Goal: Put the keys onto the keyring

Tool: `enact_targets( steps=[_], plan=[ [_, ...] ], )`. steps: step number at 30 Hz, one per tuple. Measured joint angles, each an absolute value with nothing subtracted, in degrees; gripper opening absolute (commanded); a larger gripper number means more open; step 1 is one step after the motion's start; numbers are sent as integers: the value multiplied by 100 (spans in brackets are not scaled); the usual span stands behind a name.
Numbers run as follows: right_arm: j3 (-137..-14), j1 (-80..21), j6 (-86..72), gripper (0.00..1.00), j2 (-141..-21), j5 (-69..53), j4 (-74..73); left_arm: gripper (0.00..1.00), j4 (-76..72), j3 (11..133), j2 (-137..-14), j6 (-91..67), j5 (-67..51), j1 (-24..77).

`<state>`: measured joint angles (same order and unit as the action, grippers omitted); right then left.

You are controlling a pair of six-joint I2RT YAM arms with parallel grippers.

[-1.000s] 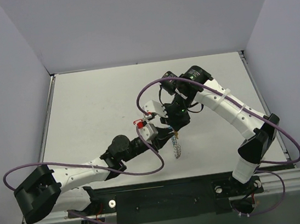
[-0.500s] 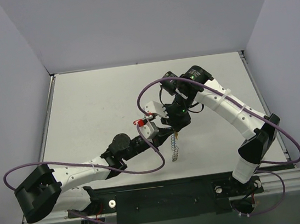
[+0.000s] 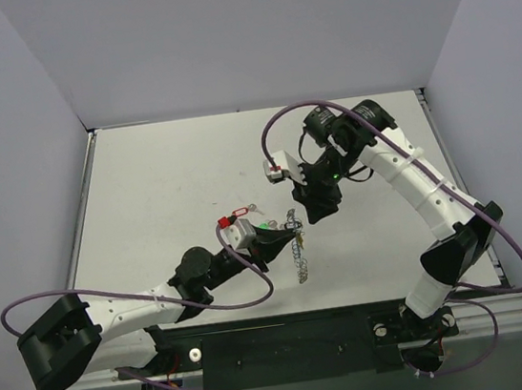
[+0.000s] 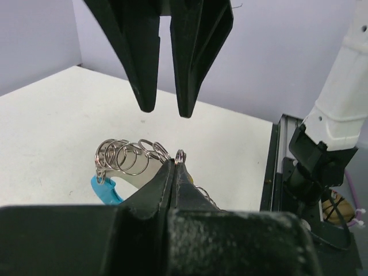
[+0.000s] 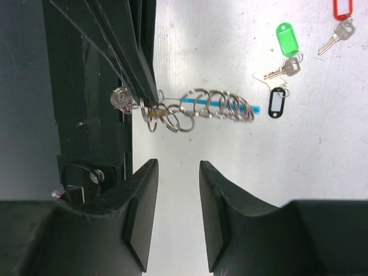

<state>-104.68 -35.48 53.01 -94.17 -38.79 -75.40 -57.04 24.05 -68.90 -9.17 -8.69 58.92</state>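
Note:
My left gripper (image 3: 286,237) is shut on the keyring (image 3: 298,253), a silvery coil with a blue segment (image 4: 104,190), and holds it by one wire loop (image 4: 180,156) above the table. A scrap of yellow (image 5: 154,113) shows at the left fingertips. My right gripper (image 3: 319,210) is open and empty, a short way beyond the coil (image 5: 202,106); it also shows in the left wrist view (image 4: 165,109). The green-tagged key (image 5: 286,39), black-tagged key (image 5: 278,102) and red-tagged key (image 5: 342,9) lie on the table beyond the coil.
The white table (image 3: 163,179) is walled by grey panels. A black rail (image 3: 290,340) with the arm bases runs along the near edge. Purple cables (image 3: 255,297) loop off both arms.
My right gripper has opened and moved up slightly, still close to the left gripper and the coil. The left gripper has shifted slightly left and nearer with the keyring. The red and green tags now show.

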Motion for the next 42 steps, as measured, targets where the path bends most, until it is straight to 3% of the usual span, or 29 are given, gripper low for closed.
enact_targets(
  steps=[6,15,42],
  plan=[
    [-10219,-3229,5701,31,-9024,-4528,-7507,0,-6751,1979,-6838,-1424,-617,5878],
    [-9786,-3109,6316,33,-8383,-5295,-7542,0,-7100,1909,-7022,-2110,-10,5876],
    [-9233,-3122,5317,30,-8318,-5323,-6036,0,-7144,2171,-7220,-2399,91,5876]
  ],
)
